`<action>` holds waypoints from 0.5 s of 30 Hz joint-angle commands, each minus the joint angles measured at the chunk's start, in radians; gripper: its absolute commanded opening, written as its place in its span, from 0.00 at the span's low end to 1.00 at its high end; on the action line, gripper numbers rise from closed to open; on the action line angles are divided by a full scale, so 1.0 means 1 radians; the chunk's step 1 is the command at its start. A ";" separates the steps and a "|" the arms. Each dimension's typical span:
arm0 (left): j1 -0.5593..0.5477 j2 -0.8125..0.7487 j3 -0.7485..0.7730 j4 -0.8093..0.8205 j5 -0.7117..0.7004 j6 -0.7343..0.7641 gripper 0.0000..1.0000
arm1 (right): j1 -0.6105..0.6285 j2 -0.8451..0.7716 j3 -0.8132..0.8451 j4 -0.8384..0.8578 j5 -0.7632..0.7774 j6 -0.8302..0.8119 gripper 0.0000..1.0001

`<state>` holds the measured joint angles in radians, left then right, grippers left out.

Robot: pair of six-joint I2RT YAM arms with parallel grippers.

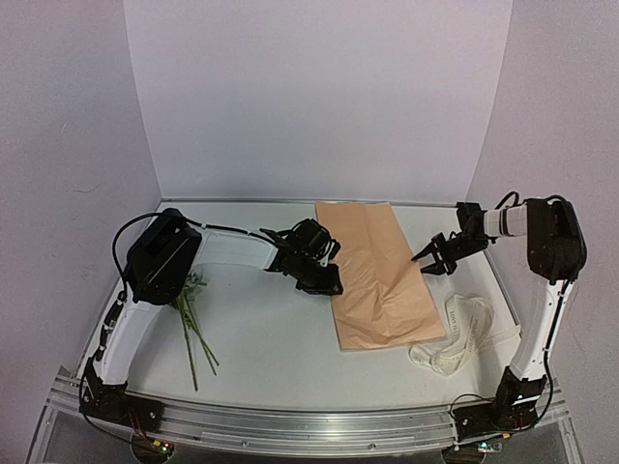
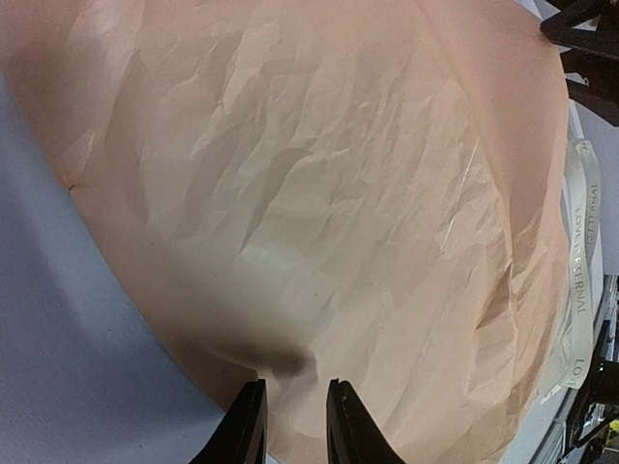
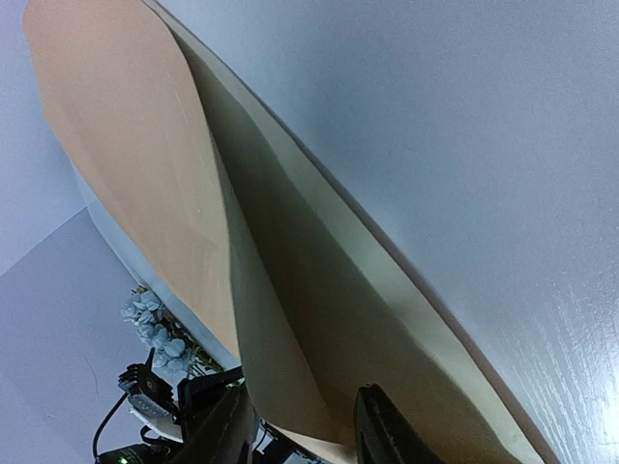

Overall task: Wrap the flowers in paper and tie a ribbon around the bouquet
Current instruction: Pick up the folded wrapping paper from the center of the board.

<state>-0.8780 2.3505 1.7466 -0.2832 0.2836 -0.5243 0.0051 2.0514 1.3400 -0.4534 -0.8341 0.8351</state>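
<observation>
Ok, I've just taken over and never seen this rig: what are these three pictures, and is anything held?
Two robot arms stand at the near edge of a table, each with a two-finger gripper. The wide picture looks down from above and behind; the others come from cameras on the left and right wrists. On the table lie the paper in the middle, the flowers partly under the left arm, the ribbon by the right arm. The left gripper and right gripper straddle opposite paper edges; whether either has pinched it, I cannot tell.
</observation>
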 commanded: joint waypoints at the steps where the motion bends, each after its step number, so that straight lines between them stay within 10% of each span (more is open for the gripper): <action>1: 0.002 -0.022 -0.004 -0.005 -0.020 -0.001 0.23 | 0.002 -0.068 -0.002 0.037 -0.040 0.041 0.22; 6: 0.008 -0.047 -0.034 0.015 -0.014 -0.002 0.23 | 0.010 -0.113 -0.001 0.041 -0.046 0.056 0.00; 15: 0.041 -0.144 -0.119 0.076 0.026 -0.020 0.23 | 0.134 -0.280 0.074 -0.223 0.062 -0.044 0.00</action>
<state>-0.8619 2.3055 1.6641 -0.2424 0.2870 -0.5299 0.0605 1.8769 1.3400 -0.4969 -0.8387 0.8687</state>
